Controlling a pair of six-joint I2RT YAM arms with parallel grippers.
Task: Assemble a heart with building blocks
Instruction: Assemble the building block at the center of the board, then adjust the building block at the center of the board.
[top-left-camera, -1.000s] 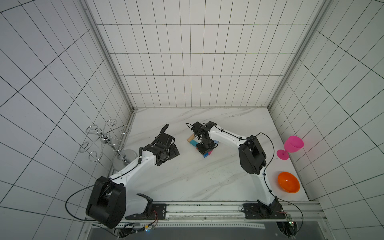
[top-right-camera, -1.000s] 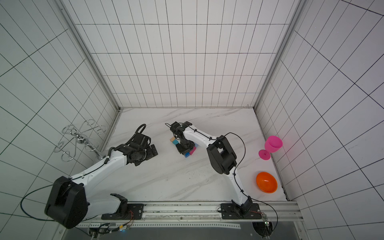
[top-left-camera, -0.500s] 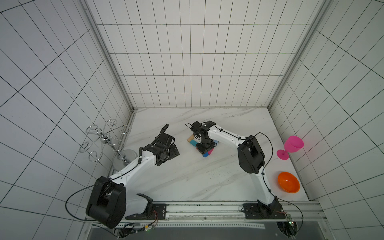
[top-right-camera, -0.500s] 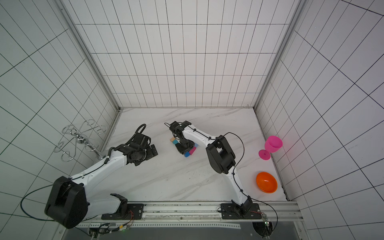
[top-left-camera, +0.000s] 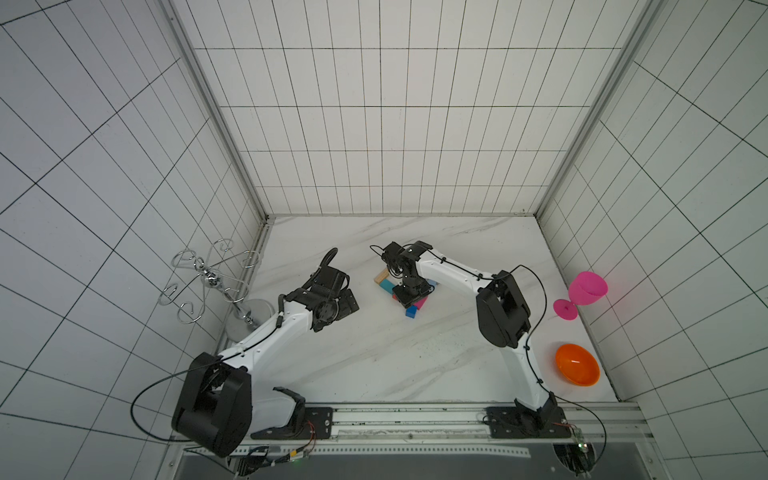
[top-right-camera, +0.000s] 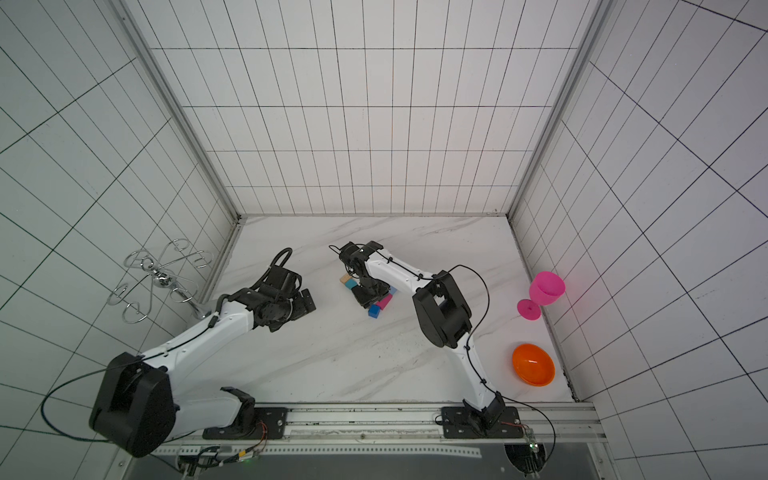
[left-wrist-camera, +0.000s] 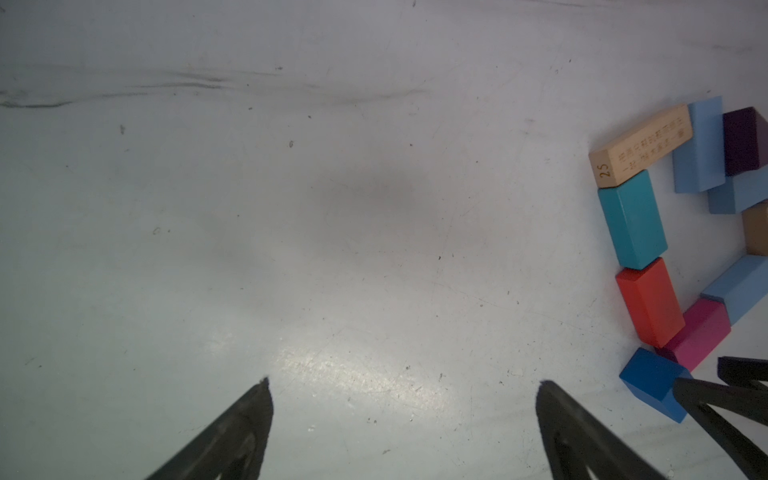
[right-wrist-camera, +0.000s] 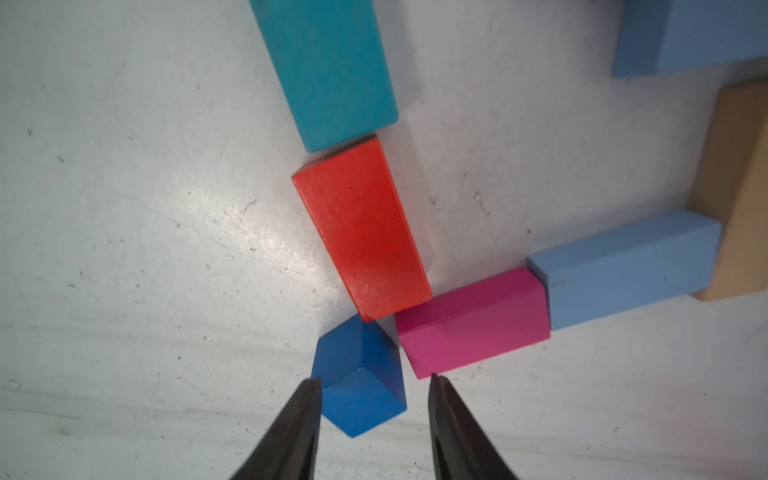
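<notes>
The building blocks lie as a hollow heart outline in mid-table. In the left wrist view a tan block (left-wrist-camera: 640, 145), teal (left-wrist-camera: 633, 220) and red (left-wrist-camera: 648, 301) run down one side. Pink (left-wrist-camera: 702, 332) and light blue (left-wrist-camera: 737, 286) form the other, with a purple wedge (left-wrist-camera: 744, 139) at the notch. The blue cube (right-wrist-camera: 357, 374) sits at the tip, touching red (right-wrist-camera: 361, 228) and pink (right-wrist-camera: 473, 324). My right gripper (right-wrist-camera: 372, 384) straddles the cube, open, with a gap on one side. My left gripper (left-wrist-camera: 403, 383) hangs wide open over bare table beside the heart.
A pink goblet (top-left-camera: 586, 291) and an orange bowl (top-left-camera: 577, 370) stand by the right wall. A wire rack (top-left-camera: 208, 282) on a round metal base stands at the left wall. The heart (top-right-camera: 368, 293) is partly hidden under my right wrist in both top views.
My right gripper's jaws have spread apart around the blue cube, which stays on the table. The left arm has not moved.
</notes>
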